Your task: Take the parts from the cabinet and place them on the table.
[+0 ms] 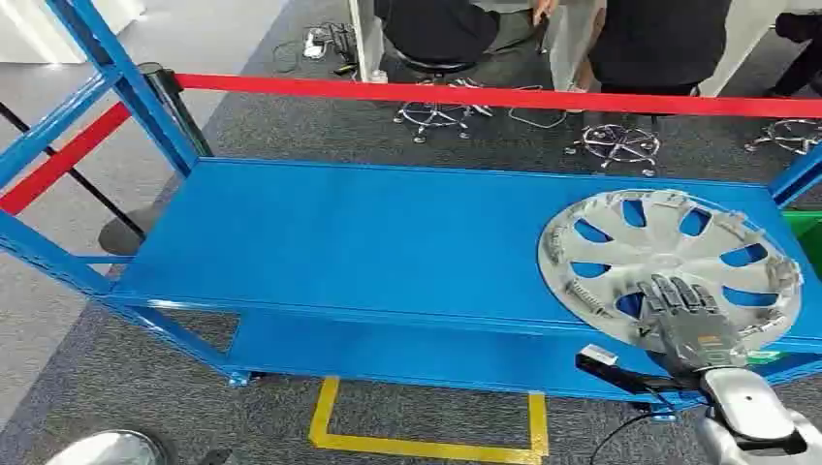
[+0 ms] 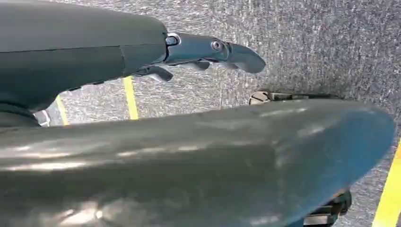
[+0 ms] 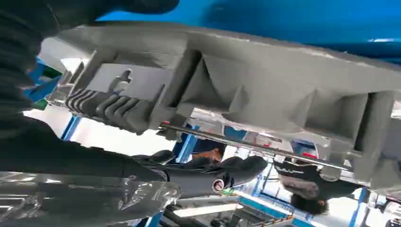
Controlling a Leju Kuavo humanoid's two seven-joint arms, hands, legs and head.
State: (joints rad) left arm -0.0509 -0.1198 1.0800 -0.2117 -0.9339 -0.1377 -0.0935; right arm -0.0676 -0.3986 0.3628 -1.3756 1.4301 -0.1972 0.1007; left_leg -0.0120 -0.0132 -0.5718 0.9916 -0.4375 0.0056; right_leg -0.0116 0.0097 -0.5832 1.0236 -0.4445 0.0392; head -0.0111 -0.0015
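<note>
Here, a silver hubcap [image 1: 671,267] lies flat on the top shelf [image 1: 368,242] of a blue metal rack, toward the shelf's 3 o'clock end, its spokes showing the blue surface through the gaps. The right robot hand [image 1: 686,315] rests on the hubcap's near rim at about 6 o'clock of the disc, dark fingers laid over the edge and pointing toward the hub. In the right wrist view the hubcap's grey ribbed rim [image 3: 246,90] crosses the picture with the fingers [image 3: 108,106] curled over one side of it and the thumb [image 3: 222,172] stretched out apart from it on the other side; whether the rim is actually clamped between them I cannot tell. The silver right forearm [image 1: 746,407] comes up from the 5 o'clock corner of the head view. The left robot hand [image 2: 208,52] hangs over grey carpet [image 2: 307,42] with its fingers loosely extended and apart, holding nothing. A yellow tape line [image 1: 426,441] marks the floor in front of the rack's lower shelf [image 1: 407,354]. A red barrier band [image 1: 485,95] runs across behind the rack at 12 o'clock, and beyond it people in dark clothes [image 1: 659,39] sit on wheeled chairs [image 1: 620,145].
</note>
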